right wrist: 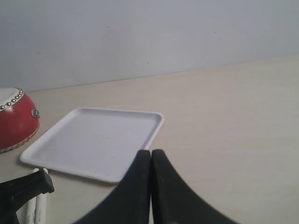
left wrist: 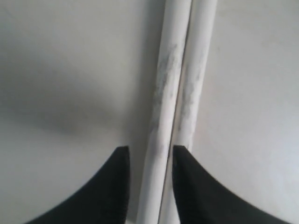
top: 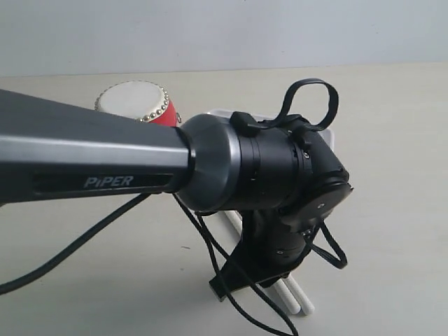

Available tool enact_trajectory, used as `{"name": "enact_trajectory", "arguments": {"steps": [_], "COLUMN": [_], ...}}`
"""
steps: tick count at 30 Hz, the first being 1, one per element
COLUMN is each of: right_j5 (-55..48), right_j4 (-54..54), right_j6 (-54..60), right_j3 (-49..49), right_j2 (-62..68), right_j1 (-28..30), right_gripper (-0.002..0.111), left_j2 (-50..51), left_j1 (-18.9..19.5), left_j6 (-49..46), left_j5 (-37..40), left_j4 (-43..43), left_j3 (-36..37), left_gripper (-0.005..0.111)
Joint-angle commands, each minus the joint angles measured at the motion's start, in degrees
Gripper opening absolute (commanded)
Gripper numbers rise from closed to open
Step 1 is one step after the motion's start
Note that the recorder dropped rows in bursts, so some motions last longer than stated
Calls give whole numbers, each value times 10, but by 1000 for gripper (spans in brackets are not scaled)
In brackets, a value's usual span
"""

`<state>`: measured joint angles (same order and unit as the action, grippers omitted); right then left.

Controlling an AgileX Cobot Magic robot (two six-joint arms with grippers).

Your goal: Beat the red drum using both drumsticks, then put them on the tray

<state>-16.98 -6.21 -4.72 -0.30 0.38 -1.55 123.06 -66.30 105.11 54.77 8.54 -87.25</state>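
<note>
Looks like the left pincer [left wrist: 150, 156] is down low, jaws part open astride just one of the two sticks [left wrist: 180, 88] without squeezing it, probably to split the pair lying touching on the surface [right wrist: 233, 116] beside the tray [right wrist: 93, 140]; the right pincer [right wrist: 150, 161] is shut, empty.

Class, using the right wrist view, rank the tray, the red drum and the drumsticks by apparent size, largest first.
1. tray, fully in view.
2. red drum, cut off by the picture's edge.
3. drumsticks, only short ends showing, so their rank is unsure.
</note>
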Motion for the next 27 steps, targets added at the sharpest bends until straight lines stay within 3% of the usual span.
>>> {"name": "enact_trajectory", "arguments": {"steps": [1,14,27], "right_j5": [4,4,4], "right_j4": [1,1,1], "right_j6": [1,1,1], "right_j3": [3,3,3], "right_j2": [-4,-4,-4], "right_j1": [2,2,2], "right_gripper": [0,0,0], "left_j2": [6,6,26], "left_j1": [17,56,65], "left_j6": [-1,-22,-36], "left_j5": [7,4,-21], "left_j4": [10,16,17], "left_j3": [-2,-2,-2], "left_gripper": [30,30,30]}}
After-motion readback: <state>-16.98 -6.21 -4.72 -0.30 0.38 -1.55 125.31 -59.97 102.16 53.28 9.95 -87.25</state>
